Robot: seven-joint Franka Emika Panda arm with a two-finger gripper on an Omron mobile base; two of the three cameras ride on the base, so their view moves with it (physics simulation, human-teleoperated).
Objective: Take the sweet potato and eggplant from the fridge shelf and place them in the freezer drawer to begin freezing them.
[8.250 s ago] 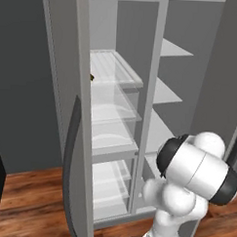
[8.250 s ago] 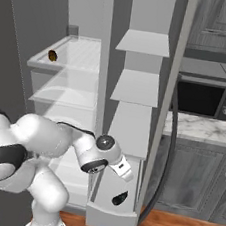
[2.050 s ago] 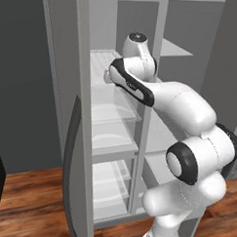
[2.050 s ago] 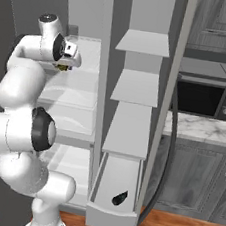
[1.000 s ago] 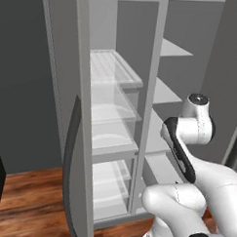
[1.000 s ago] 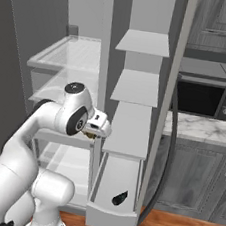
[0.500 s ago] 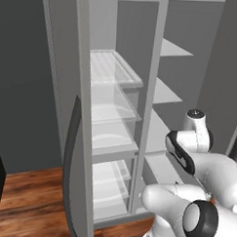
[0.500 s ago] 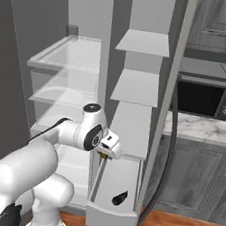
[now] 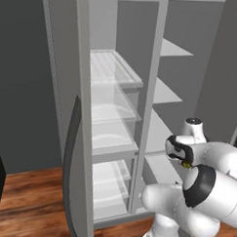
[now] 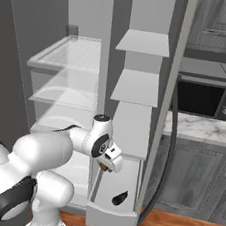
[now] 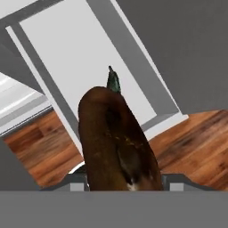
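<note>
The eggplant (image 10: pixel 119 198) is seen already lying in the open freezer drawer (image 10: pixel 110 218); the sweet potato (image 11: pixel 118 142) is held clamped in the gripper (image 10: pixel 103 167) above that drawer, not yet released.

No legible text, label, brand, number or sign found on any surface; nothing to record.
</note>
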